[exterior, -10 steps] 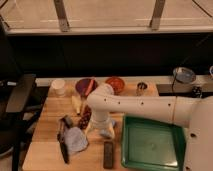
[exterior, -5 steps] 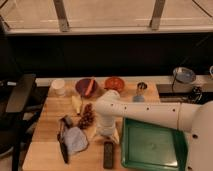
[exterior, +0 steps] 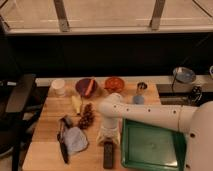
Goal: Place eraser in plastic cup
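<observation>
The eraser [exterior: 108,154] is a dark flat block lying lengthwise near the front edge of the wooden table [exterior: 47,120], just left of the green tray. My gripper [exterior: 108,139] points down directly over the eraser's far end, at or just above it, at the end of the white arm [exterior: 150,116], which reaches in from the right. The plastic cup [exterior: 138,99], small and light blue, stands upright farther back, behind the arm and apart from the gripper.
A green tray [exterior: 150,146] lies right of the eraser. A blue-grey cloth-like lump [exterior: 76,140], a black utensil [exterior: 62,146] and dark red fruit [exterior: 87,118] lie to the left. At the back stand a white cup [exterior: 58,86], purple bowl [exterior: 85,86], red bowl [exterior: 114,83] and small metal cup [exterior: 142,86].
The arm has swung toward the table's front edge, and the gripper has dropped closer to the eraser. Nothing on the table has moved.
</observation>
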Available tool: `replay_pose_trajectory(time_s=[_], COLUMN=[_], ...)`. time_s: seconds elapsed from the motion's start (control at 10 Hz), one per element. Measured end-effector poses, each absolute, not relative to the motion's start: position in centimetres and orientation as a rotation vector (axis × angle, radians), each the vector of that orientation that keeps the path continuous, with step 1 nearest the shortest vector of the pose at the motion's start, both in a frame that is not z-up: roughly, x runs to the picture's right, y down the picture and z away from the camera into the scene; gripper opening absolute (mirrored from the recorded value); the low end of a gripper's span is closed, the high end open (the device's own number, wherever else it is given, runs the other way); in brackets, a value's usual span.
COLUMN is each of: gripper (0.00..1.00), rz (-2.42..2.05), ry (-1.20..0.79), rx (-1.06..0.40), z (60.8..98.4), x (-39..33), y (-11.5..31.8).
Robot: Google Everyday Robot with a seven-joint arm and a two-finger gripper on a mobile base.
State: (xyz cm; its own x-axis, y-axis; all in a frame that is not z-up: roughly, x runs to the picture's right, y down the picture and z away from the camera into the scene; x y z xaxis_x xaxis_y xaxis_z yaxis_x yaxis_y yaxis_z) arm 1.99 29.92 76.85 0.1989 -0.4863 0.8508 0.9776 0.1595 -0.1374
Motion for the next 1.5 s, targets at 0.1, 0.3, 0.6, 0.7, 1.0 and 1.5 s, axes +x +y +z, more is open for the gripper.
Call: replay_pose_trajectory(time_s=[0.1, 0.3, 0.6, 0.7, 1.0, 1.5], gripper=[0.45, 0.23, 0.00, 0.00, 0.00, 0.00], rz=[-1.193, -1.191, -1.205, -1.209, -1.194, -1.071], ry=[-0.758, -0.763, -0.741, -0.734, -0.682, -0.560], rx=[-0.820, -0.814, -0.763, -0.733, -0.616, -0.457], z=[76.8, 76.6, 75.0, 74.1, 72.1, 74.8], x=[2.2, 2.2, 2.1, 2.0, 1.9, 6.0], y=[30.0, 29.9, 26.6, 24.8, 17.5, 4.9])
